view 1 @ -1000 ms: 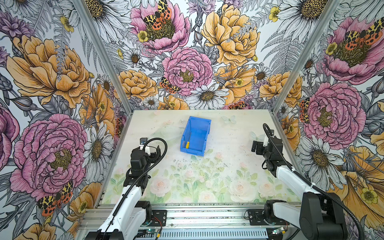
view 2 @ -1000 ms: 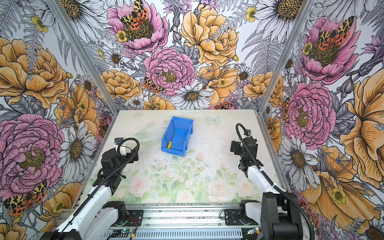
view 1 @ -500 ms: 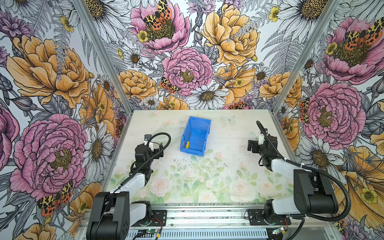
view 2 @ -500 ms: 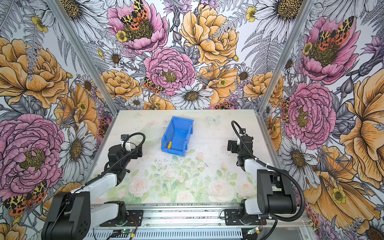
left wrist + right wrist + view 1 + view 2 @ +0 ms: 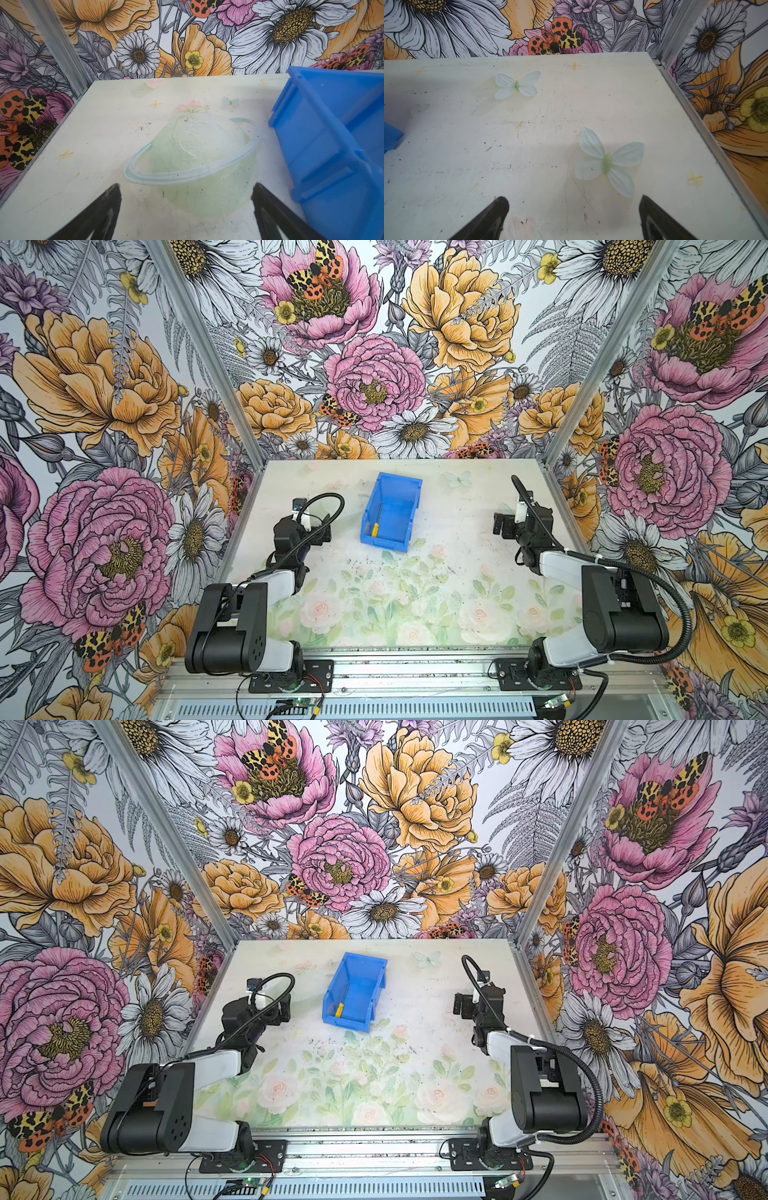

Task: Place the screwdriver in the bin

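Left hand [image 5: 187, 187] lower; screwdriver [image 5: 377, 521] well apart

Mounted on the aluminium rail [image 5: 415, 670], the left arm [image 5: 226, 626] and right arm [image 5: 619, 610] show boxy black housings, white shells and black corrugated cable [image 5: 686, 620]. The left gripper [image 5: 187, 185] and right gripper [image 5: 573, 197] are black and tapered.

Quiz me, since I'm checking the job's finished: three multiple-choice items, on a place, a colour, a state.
1. Where is the screwdriver? A. on the table B. inside the bin C. in a gripper
2. What colour is its handle? A. red B. yellow C. green
3. The left gripper and right gripper are: A. both open, empty B. both shut C. holding the bin
Answers: B, it lies on the bin's floor; B, handle shows yellow; A, jaws apart with nothing between in both wrist views.
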